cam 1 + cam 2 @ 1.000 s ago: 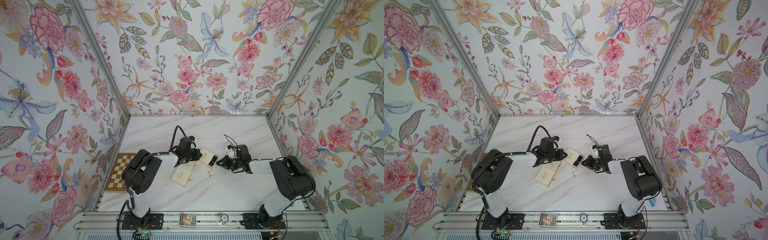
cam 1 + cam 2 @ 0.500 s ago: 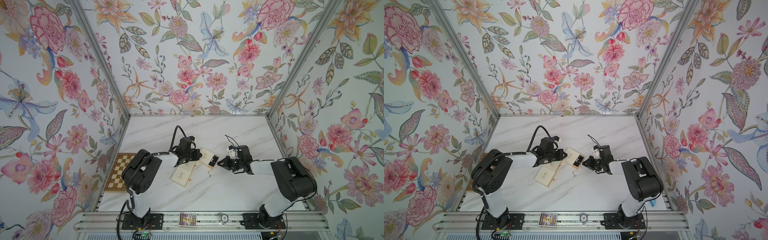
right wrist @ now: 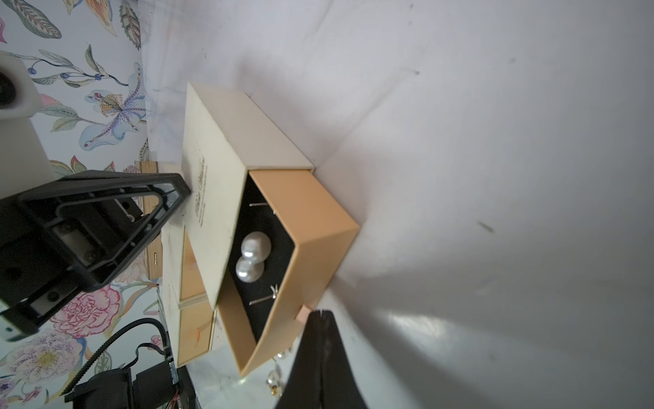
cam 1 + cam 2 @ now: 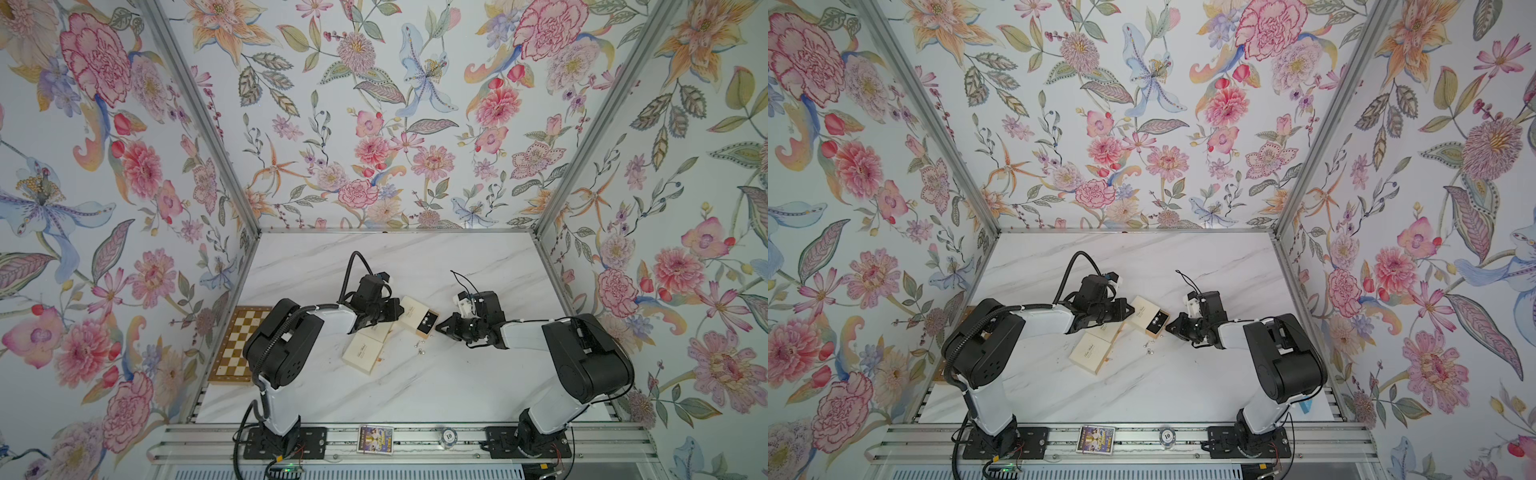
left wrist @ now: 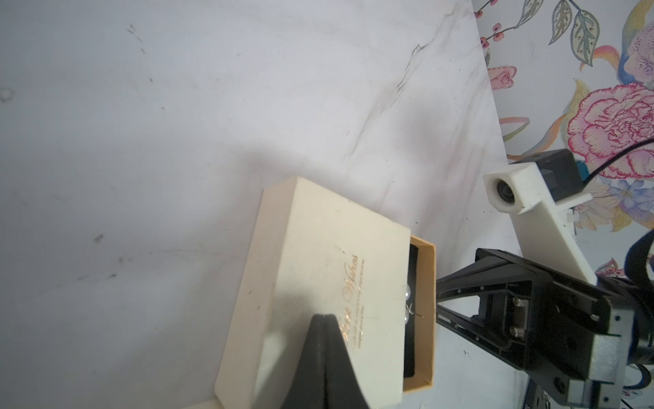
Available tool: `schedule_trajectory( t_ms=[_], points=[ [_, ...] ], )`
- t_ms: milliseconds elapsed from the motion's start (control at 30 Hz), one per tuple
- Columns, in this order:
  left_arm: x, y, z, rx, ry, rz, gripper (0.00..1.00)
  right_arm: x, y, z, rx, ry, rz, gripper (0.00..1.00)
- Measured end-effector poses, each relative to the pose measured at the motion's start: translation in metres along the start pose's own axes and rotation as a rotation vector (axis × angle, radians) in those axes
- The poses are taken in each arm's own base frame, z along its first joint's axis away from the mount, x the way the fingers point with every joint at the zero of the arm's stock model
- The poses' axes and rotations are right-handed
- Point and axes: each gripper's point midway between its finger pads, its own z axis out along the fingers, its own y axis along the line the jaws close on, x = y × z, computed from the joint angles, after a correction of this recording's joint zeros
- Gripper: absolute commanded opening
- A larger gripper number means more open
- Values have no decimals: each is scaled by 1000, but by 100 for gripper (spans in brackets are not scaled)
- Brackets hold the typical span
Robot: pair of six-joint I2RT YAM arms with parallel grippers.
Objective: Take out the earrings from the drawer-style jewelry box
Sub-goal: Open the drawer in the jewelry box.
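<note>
Left hand, pinched shut, rests on box, likely steadying it, while right hand, also shut, sits at half-out drawer exposing earrings.

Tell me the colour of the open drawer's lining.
Black lining, under the pearl earrings; clearest in the right wrist view.

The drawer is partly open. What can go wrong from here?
1. The pearl earrings lie close against the box cover; a pinch there may miss.
2. The right tool is close to the loose earrings on the table; it may scatter them.
3. The left tool only presses on the cover, which could slip.
</note>
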Motion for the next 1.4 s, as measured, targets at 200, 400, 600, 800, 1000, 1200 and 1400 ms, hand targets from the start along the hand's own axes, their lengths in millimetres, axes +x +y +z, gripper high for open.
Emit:
schedule_trajectory(
  t_ms=[200,400,600,800,1000,1200,1400],
  points=[
    [0,0,0,1,0,0,0,1,-1,0,4,3,-5,0],
    [0,0,0,0,0,0,0,2,-2,0,8,6,-10,0],
    [0,0,0,0,0,0,0,2,-2,-2,14,6,-14,0],
    [0,0,0,1,0,0,0,3,-3,-2,16,8,-14,0],
    [0,0,0,0,0,0,0,2,-2,-4,20,5,-15,0],
    [0,0,0,0,0,0,0,1,-4,-8,33,-4,-14,0],
    [0,0,0,1,0,0,0,2,-5,-9,42,-2,-13,5]
  ],
)
